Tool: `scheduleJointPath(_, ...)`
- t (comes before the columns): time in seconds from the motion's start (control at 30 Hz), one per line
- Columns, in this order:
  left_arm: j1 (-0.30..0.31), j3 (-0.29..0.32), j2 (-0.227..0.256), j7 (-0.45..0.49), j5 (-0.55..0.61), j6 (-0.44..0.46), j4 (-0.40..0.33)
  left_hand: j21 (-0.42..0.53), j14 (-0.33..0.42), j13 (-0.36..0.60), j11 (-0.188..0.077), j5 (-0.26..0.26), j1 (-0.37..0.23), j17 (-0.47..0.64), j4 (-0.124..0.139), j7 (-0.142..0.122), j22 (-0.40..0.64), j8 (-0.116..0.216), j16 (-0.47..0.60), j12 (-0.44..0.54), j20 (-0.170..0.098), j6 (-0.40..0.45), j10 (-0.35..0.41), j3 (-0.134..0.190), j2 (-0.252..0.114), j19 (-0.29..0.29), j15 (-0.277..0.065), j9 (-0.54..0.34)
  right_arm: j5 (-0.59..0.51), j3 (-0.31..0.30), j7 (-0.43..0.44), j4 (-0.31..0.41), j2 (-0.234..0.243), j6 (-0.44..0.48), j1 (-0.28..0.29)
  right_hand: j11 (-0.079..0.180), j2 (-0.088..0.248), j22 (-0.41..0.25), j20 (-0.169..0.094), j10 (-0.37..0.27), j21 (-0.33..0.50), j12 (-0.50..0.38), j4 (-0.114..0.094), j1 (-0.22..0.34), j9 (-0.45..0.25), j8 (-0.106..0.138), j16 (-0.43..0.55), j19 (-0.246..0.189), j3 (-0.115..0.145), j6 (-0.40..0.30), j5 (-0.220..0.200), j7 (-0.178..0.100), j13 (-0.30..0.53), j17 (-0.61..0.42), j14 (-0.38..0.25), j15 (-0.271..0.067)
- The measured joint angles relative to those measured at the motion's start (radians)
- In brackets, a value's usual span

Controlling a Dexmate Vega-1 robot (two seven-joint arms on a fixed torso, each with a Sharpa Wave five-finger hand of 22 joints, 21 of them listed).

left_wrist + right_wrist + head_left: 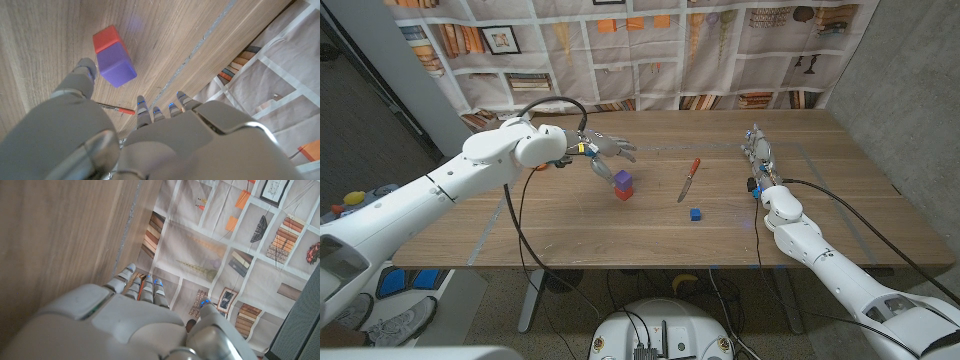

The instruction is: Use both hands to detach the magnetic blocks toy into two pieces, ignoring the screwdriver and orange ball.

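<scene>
Both arms white, smooth rounded shells, black cables looped alongside. Left hand [605,152] and right hand [757,145] grey metallic. Blue fingertip [141,104] marks.

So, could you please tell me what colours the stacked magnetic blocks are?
The magnetic blocks toy is purple joined to red, clearest in the left wrist view.

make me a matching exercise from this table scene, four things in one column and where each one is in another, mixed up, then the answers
Things:
1. purple and red blocks
2. screwdriver
3. small blue block
4. right hand

Places:
A. alone, nearest the table's front edge
B. far right part of the table, away from every object
C. just under the left hand's fingertips
D. mid-table, between the stacked pair and the lone block, red handle pointing away from the robot

Pairs: 1-C, 2-D, 3-A, 4-B
</scene>
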State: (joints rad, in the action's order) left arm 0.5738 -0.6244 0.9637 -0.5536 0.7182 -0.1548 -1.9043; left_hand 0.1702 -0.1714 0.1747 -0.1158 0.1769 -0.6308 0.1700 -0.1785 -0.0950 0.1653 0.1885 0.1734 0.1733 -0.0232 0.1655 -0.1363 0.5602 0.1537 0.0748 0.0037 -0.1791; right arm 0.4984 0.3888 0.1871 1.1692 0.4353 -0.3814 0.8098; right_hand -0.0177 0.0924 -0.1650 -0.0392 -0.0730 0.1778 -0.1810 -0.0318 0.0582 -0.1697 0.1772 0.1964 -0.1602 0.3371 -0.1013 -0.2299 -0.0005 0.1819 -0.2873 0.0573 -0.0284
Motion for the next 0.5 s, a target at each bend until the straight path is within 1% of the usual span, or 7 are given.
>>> scheduleJointPath(0.07,0.000,-0.002,-0.002,0.006,0.010,-0.001,0.004,0.000,-0.004,0.000,0.000,0.000,-0.002,0.000,0.000,-0.005,0.000,0.000,0.000,0.000,0.000,-0.005,0.000,0.000,-0.002,0.000,0.004,0.000,0.001,-0.001,0.001,-0.002,-0.001,-0.001,0.001,0.000,0.000,0.000,0.000,0.000,0.000,0.000,0.000,0.000,0.000,0.000,0.000,0.000,0.000,0.000,0.000,0.000,0.000,0.004,0.000,0.000)
scheduleJointPath(0.2,0.001,-0.008,-0.008,0.020,0.024,-0.005,0.013,0.004,0.000,0.000,0.000,0.000,-0.015,0.000,0.000,-0.005,0.000,0.004,0.000,0.005,0.000,-0.005,0.000,0.000,-0.007,0.000,0.011,0.000,0.002,-0.002,0.001,-0.003,-0.001,-0.004,0.002,0.000,0.000,0.000,0.000,0.000,0.000,0.000,0.000,0.000,0.000,0.000,0.000,0.000,0.000,0.000,0.000,0.000,0.000,0.004,0.000,0.000)
scheduleJointPath(0.27,0.002,-0.010,-0.010,0.027,0.030,-0.006,0.015,0.004,0.000,0.000,-0.007,0.000,-0.018,0.000,0.000,-0.005,0.000,0.004,0.000,0.005,-0.002,-0.005,0.007,0.000,-0.010,-0.002,0.011,0.000,0.002,-0.002,0.001,-0.004,-0.002,-0.004,0.002,0.000,0.000,0.000,0.000,0.000,0.000,0.000,0.000,0.000,0.000,0.000,0.000,0.000,0.000,0.000,0.000,0.000,0.000,0.004,0.000,0.000)
scheduleJointPath(0.33,0.003,-0.014,-0.013,0.036,0.038,-0.008,0.021,0.004,0.000,0.000,-0.010,0.000,-0.019,0.000,0.000,-0.009,0.000,0.012,0.001,0.012,-0.004,-0.001,0.010,0.000,-0.011,-0.004,0.011,-0.003,0.002,-0.002,0.002,-0.005,-0.002,-0.005,0.002,0.000,0.000,0.000,0.000,0.000,0.000,0.000,0.000,0.000,0.000,0.000,0.000,0.000,0.000,0.000,0.000,0.000,0.000,0.004,0.000,0.000)
scheduleJointPath(0.43,0.005,-0.018,-0.018,0.049,0.048,-0.011,0.029,0.004,0.000,0.000,-0.007,0.000,-0.026,-0.001,0.000,-0.010,0.000,0.012,0.005,0.012,-0.002,0.009,0.015,0.000,-0.010,-0.005,0.011,-0.005,0.003,-0.003,0.003,-0.005,-0.002,-0.006,0.003,0.000,0.000,0.000,0.000,0.000,0.004,-0.004,0.000,0.000,0.000,0.000,0.000,0.000,0.000,0.000,0.000,0.000,0.000,0.004,0.000,0.000)
scheduleJointPath(0.5,0.006,-0.020,-0.021,0.056,0.052,-0.013,0.033,0.010,0.000,0.000,-0.015,0.000,-0.036,-0.003,0.000,-0.010,0.000,0.021,0.005,0.017,0.000,0.020,0.022,0.000,-0.020,-0.008,0.011,-0.005,0.003,-0.003,0.004,-0.005,-0.003,-0.006,0.003,0.000,0.000,0.000,0.000,0.000,0.004,-0.004,0.000,0.000,0.000,0.000,0.000,0.000,0.000,0.000,0.000,0.000,0.000,0.004,0.000,0.000)
